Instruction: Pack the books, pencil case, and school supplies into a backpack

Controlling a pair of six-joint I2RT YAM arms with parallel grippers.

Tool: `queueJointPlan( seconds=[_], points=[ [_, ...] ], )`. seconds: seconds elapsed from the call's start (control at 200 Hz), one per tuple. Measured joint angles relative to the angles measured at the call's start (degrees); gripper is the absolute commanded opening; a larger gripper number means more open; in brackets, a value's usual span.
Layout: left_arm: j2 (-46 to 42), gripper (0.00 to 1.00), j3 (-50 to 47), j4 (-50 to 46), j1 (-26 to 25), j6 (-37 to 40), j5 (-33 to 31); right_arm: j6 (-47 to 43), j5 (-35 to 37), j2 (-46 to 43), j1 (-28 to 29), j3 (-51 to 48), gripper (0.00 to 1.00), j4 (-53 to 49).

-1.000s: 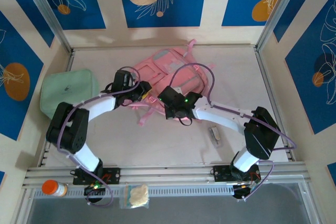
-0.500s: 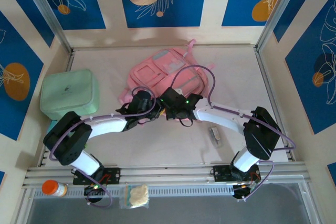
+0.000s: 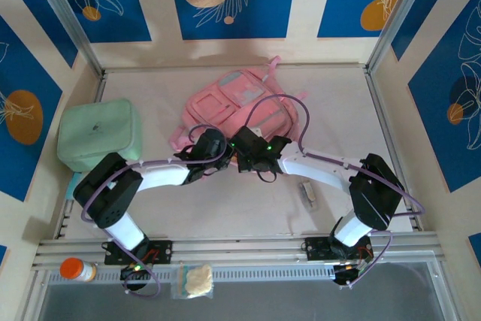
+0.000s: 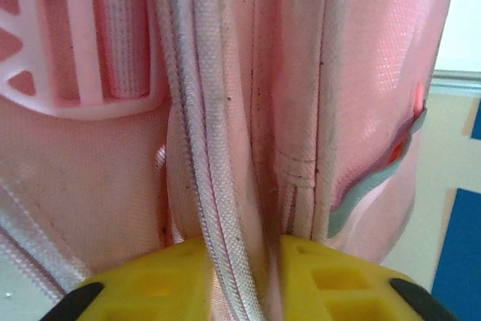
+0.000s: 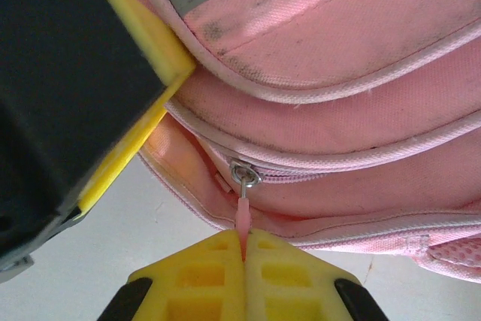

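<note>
Setting: pale beige table, boxed in by cream walls with blue leaf-print panels and orange discs.
Backpack: soft pink fabric backpack with pale grey-lilac panels and pink straps, flat on the far middle of the table, front pockets up, near edge toward the arms.
Backpack surface: woven pink cloth with corded piping along the seams, grey smudges on the panels and a grey trim strip; pale pink plastic strap buckle close up in the left wrist view.
Zip: small metal ring on the slider and a thin pink zipper pull hanging from it, at the backpack's near edge.
Right gripper: yellow pads clenched together on the zipper pull, down at the near edge.
Left gripper: just beside the right one, yellow pads grasping a piped seam fold of the backpack.
School supplies: small pale grey-white oblong item, on the bare table beside the right forearm, apart from the backpack.
Left side: large padded mint-green zip case, well apart from the backpack.
Near ledge: small orange-and-white bottle and a clear bag with pale contents, in front of the arm bases.
</note>
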Motion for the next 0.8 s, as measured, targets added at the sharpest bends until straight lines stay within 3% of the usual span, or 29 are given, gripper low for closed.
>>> queueJointPlan(
  seconds=[0.125,0.31,0.445,0.61,0.8],
  points=[
    [1.3,0.00,1.3,-1.1,-0.7,-0.6,-1.2,-0.4,0.5,0.0,0.0,0.0,0.00,-0.3],
    [-0.4,0.00,1.1,-2.3,0.4,1.7,-0.8,-2.6,1.6,-0.9,0.6,-0.1,0.00,-1.0],
    [-7.7,0.00,-1.4,-6.0,2.7,6.2,1.1,-4.3,2.2,-5.5,1.4,-1.9,0.00,-1.6],
    [-15.8,0.00,-2.3,-14.8,10.9,14.8,10.5,-8.6,2.1,-12.2,1.3,-5.6,0.00,-0.9],
    [-15.3,0.00,1.4,-24.1,20.7,26.8,21.2,-12.7,0.2,-12.0,-2.2,-7.3,0.00,1.2]
  ],
)
